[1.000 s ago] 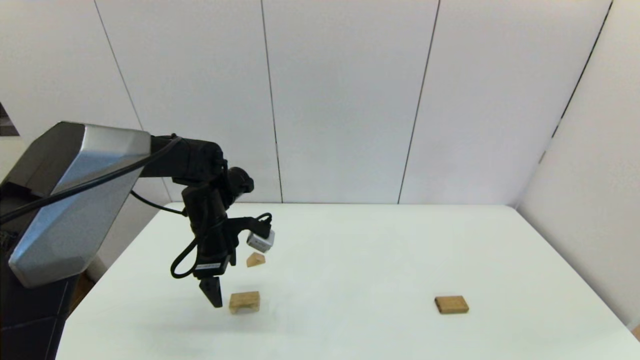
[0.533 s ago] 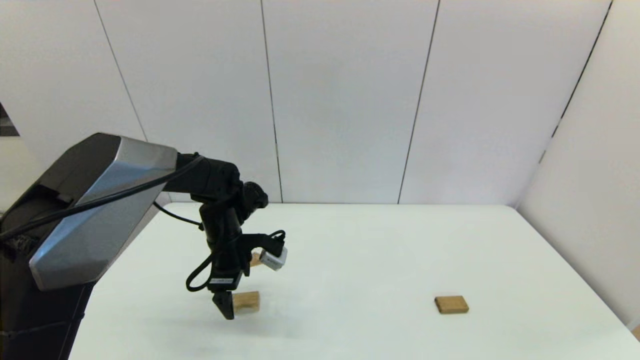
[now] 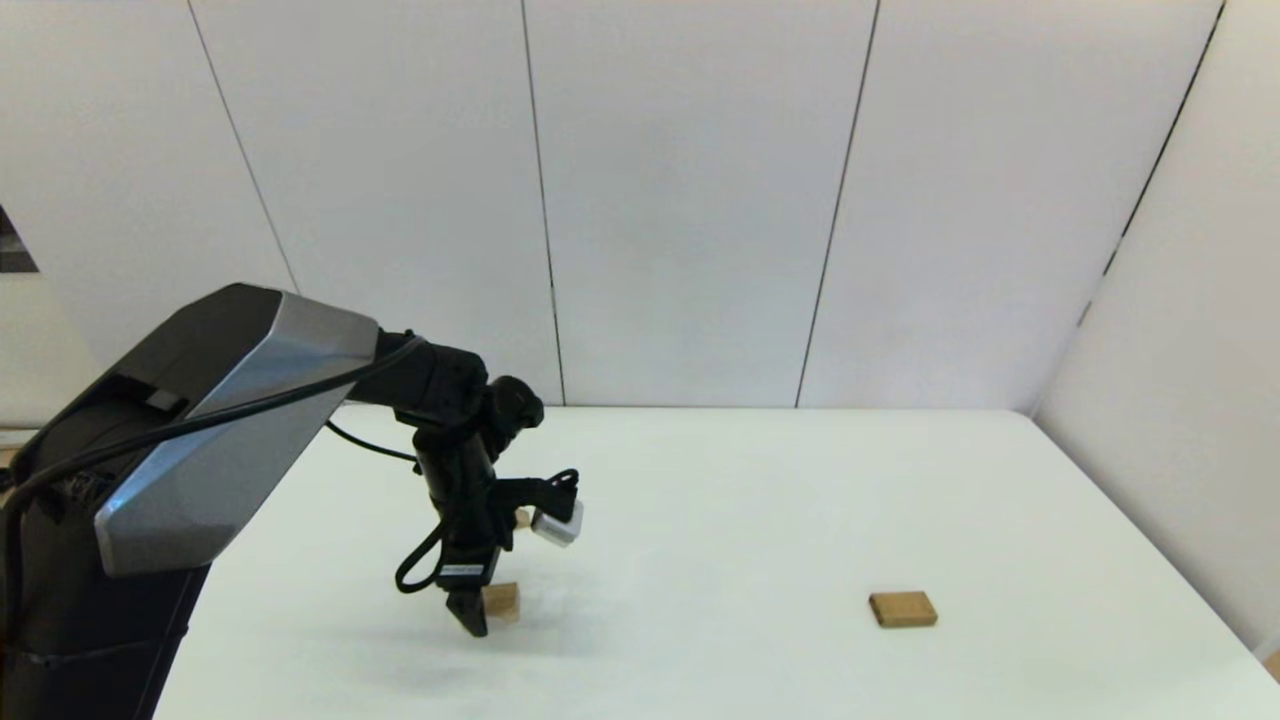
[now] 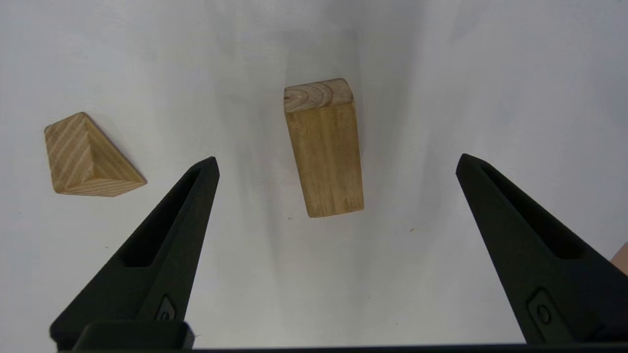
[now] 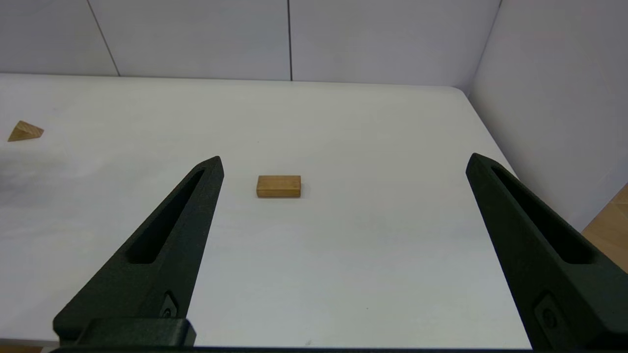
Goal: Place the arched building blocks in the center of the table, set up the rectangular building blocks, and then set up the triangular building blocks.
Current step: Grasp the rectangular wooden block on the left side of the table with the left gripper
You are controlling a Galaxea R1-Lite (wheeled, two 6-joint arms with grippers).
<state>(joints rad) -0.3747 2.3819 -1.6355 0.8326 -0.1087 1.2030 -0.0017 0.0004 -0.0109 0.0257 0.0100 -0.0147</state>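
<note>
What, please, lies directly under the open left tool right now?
Under the left tool the arched block rests on the white table, untouched between the spread fingers. Its arch hollow cannot be seen; the triangular block lies beside it.

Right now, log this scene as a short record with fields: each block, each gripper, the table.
arched block: on the table, left side, uncentred, between the open fingers, untouched
triangular block: on the table beside the arched block, apart from it
flat rectangular block: lying flat, right side of the table
left gripper: open, lowered over the arched block
right gripper: open, holding nothing, out of the head view
</note>
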